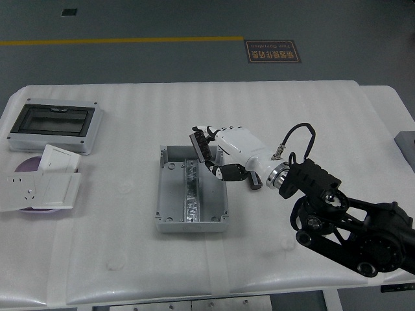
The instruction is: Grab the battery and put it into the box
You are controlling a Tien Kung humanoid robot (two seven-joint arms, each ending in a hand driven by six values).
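The floor sign (272, 51) bears pale print; too small and inverted to read.

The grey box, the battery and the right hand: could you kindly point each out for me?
grey box (170, 194), head view, bare floor left of its centre rail.
battery (257, 181), head view, the dark end showing behind the wrist.
right hand (217, 157), head view, between its fingertips.

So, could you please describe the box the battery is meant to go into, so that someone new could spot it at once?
Start at the middle of the white table: the box is the open grey rectangular tray there, with a metal strip running down its centre. The right hand hovers over its far right corner. Unlike the windowed enclosure and white wall sockets at the left, it has no lid.
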